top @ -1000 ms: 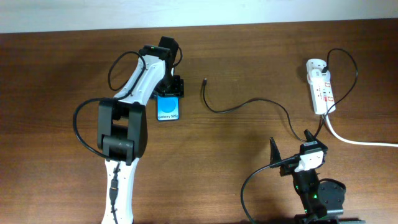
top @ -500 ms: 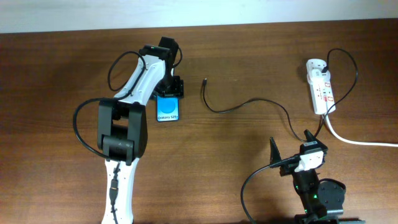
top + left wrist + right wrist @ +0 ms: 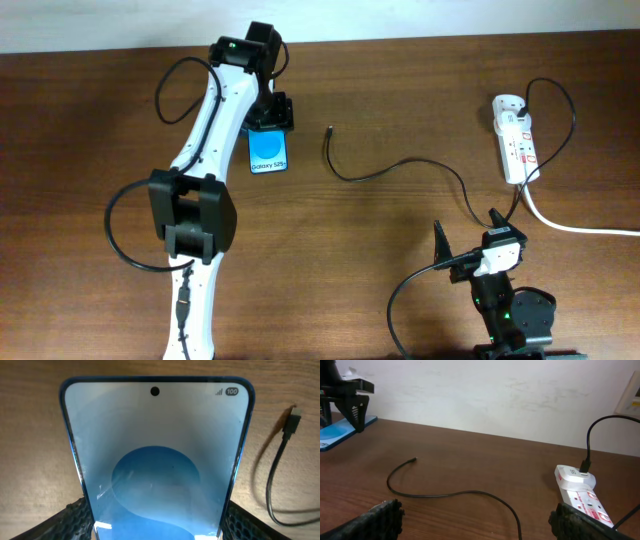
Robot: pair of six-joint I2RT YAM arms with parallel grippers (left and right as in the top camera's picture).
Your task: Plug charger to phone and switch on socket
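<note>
The phone (image 3: 268,157), blue screen up, fills the left wrist view (image 3: 155,450) and shows at the far left of the right wrist view (image 3: 337,432). My left gripper (image 3: 270,118) is shut on the phone's middle, with a finger against each long edge (image 3: 155,527). The charger (image 3: 400,167) is a thin black cable curving across the table. Its plug tip (image 3: 330,130) (image 3: 292,417) lies loose to the right of the phone. Its other end runs up to the socket (image 3: 515,140), a white power strip at the right (image 3: 580,492). My right gripper (image 3: 468,245) is open and empty near the front edge, with the cable ahead of it (image 3: 455,494).
A thick white cord (image 3: 570,225) runs from the socket off the right edge. A pale wall (image 3: 495,390) stands behind the table's far edge. My left arm (image 3: 205,150) stretches from the front of the table to the phone.
My left arm has reached farther back and the phone has been lifted off the table with it. The right arm, cable and socket have not moved.
</note>
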